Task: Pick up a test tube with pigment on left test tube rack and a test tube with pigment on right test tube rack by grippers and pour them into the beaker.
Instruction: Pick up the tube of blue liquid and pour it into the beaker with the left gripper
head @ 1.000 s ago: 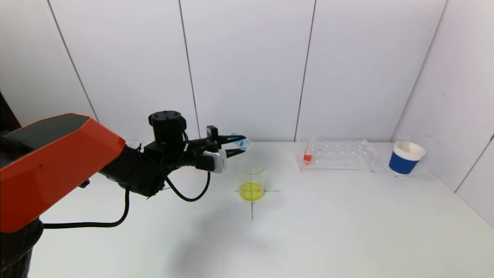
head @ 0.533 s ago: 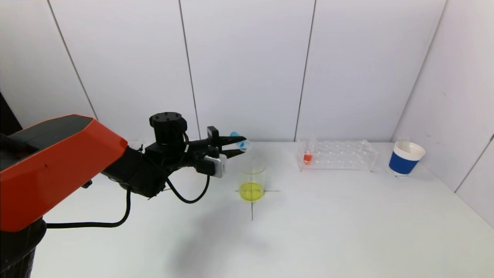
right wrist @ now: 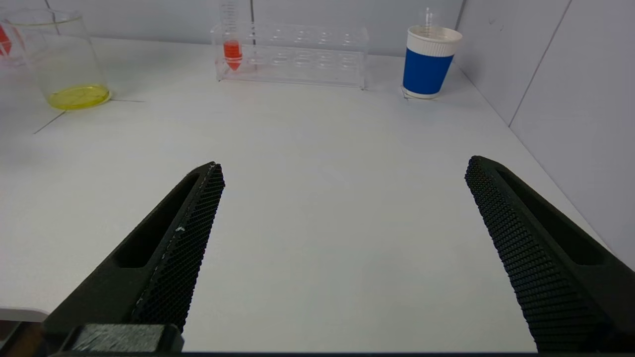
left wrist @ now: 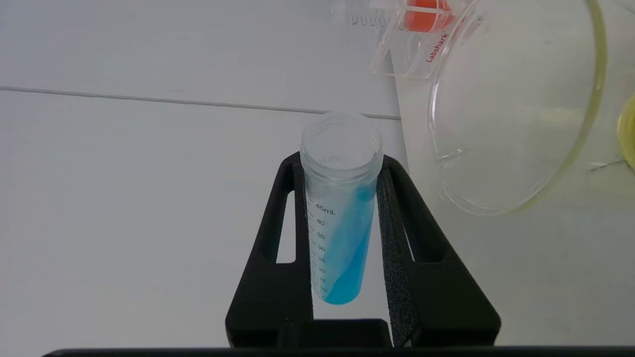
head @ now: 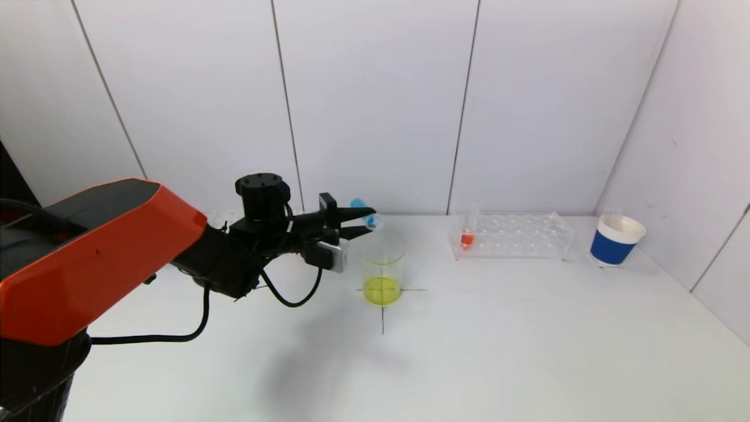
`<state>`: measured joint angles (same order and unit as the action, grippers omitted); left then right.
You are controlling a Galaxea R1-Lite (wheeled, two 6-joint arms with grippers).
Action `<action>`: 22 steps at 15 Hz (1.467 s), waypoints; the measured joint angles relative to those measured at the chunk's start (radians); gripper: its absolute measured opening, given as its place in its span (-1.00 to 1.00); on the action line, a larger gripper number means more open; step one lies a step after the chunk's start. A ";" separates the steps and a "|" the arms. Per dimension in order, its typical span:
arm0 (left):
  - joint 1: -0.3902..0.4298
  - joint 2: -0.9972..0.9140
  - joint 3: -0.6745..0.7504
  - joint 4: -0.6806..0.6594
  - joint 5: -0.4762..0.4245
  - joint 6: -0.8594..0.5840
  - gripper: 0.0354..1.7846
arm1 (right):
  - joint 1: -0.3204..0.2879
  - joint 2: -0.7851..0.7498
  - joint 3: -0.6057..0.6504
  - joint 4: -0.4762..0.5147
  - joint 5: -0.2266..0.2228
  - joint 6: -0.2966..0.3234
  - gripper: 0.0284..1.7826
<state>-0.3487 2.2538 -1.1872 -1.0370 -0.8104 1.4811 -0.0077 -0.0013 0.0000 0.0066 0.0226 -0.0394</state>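
Your blue test tube [left wrist: 340,223] was pinched between the two black fingers [left wrist: 397,248] of the left end effector [head: 358,223], tipped well over so that the blue pigment lay slanted along its wall, short of the open mouth. In the head view that mouth sat above and just behind the beaker's rim, a little to its left side. The beaker [head: 382,275] stood on a black cross mark on the white bench [head: 498,351], with a shallow layer of yellow liquid at its bottom; from the left wrist its clear rim [left wrist: 511,106] appeared close beside the tube's mouth, not touching it.

To the right of the beaker, you had the right test tube rack [head: 512,235] standing near the back wall, clear plastic, with one orange test tube [head: 467,234] upright in its end nearest the beaker. Farther right, near the bench corner, stood a blue paper cup [head: 616,240] with a white rim.

Your right end effector [right wrist: 342,248] was out of the head view; its own wrist camera showed its fingers spread wide with nothing between them, high over bare bench, well apart from the rack and the cup.
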 joint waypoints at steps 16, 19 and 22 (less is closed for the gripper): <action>-0.004 0.019 -0.020 0.001 -0.024 0.108 -0.56 | 0.000 0.000 0.000 0.000 0.000 0.000 0.99; -0.004 0.016 -0.020 0.001 -0.032 0.125 -0.56 | 0.000 0.000 0.000 0.000 0.000 0.000 0.99; -0.004 0.014 -0.020 0.001 -0.033 0.136 -0.56 | 0.000 0.000 0.000 0.000 0.000 0.000 0.99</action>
<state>-0.3530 2.2679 -1.2074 -1.0362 -0.8432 1.6174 -0.0077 -0.0013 0.0000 0.0062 0.0226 -0.0394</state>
